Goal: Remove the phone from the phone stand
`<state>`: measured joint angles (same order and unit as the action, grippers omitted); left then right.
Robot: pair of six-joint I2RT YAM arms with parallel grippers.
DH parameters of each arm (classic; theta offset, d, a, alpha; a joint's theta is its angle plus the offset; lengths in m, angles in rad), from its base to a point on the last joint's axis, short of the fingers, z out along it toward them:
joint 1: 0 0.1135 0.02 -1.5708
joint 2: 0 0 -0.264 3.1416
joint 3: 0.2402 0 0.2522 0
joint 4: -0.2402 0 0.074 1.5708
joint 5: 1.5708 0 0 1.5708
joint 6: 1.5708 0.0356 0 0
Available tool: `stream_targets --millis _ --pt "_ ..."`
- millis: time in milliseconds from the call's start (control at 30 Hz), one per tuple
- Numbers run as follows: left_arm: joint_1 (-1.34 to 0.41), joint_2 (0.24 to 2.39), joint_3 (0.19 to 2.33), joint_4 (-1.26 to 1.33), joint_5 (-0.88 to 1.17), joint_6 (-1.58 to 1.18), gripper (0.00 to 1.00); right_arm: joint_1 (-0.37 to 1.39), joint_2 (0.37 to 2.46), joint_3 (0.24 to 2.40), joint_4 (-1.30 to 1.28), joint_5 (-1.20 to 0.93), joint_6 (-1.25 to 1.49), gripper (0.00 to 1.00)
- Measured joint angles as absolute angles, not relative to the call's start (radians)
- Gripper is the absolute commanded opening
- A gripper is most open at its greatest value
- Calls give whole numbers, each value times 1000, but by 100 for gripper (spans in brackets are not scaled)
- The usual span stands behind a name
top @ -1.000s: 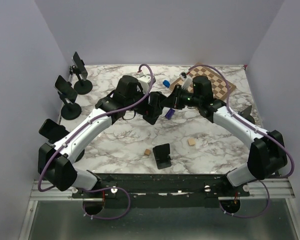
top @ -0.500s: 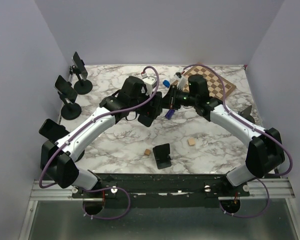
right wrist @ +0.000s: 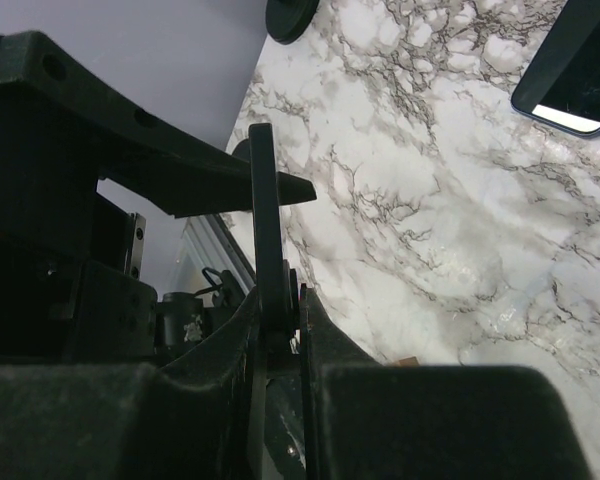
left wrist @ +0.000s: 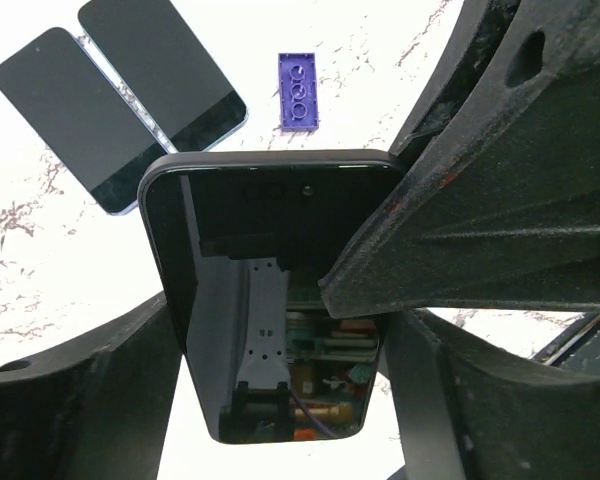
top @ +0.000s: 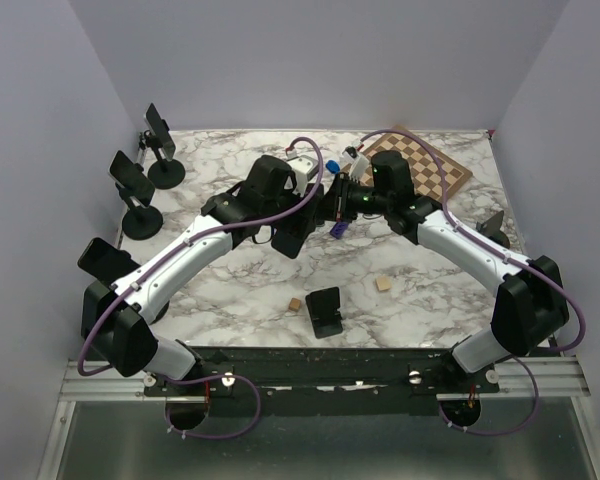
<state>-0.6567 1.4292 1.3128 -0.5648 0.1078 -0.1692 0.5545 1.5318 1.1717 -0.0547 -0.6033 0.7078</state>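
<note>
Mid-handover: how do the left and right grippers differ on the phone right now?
The right gripper is shut, pinching the phone across its thin edge; the left gripper has its jaws wide, spanning the phone's width. The right gripper's hold is plain; whether the left gripper's fingers press the phone cannot be told. Both are at the same phone, above the table.
</note>
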Motion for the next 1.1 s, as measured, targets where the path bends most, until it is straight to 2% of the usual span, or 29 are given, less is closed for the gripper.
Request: stream_targets --millis 167,200,267,300,333,367,433,533,867,1100 --pt "-658 1429 1314 -566 104 -162 34 554 1532 1172 -54 -603 709 3" --pt "-658 1429 1314 -567 101 -162 27 555 1532 1172 -54 -603 711 12" --pt "-659 1429 1314 -566 97 -161 20 555 1532 1172 -54 -603 713 43" --pt "-659 1429 1314 -567 96 -161 12 555 1532 1171 -54 -603 717 56" --pt "-659 1429 1314 -569 95 -160 3 555 1531 1171 -52 -595 725 65" --pt "-659 1429 1314 -577 93 -157 0 554 1529 1171 -49 -584 730 74" --pt "-661 1429 1313 -588 84 -153 0 552 1520 1170 -51 -556 736 87" --pt "-661 1429 1312 -592 73 -151 0 548 1494 1170 -80 -490 732 98" --pt "-640 1477 1302 -574 -70 -183 0 513 1353 1176 -384 -39 702 100" --pt "-467 1689 1382 -625 -67 -289 0 487 1254 1155 -524 128 613 100"
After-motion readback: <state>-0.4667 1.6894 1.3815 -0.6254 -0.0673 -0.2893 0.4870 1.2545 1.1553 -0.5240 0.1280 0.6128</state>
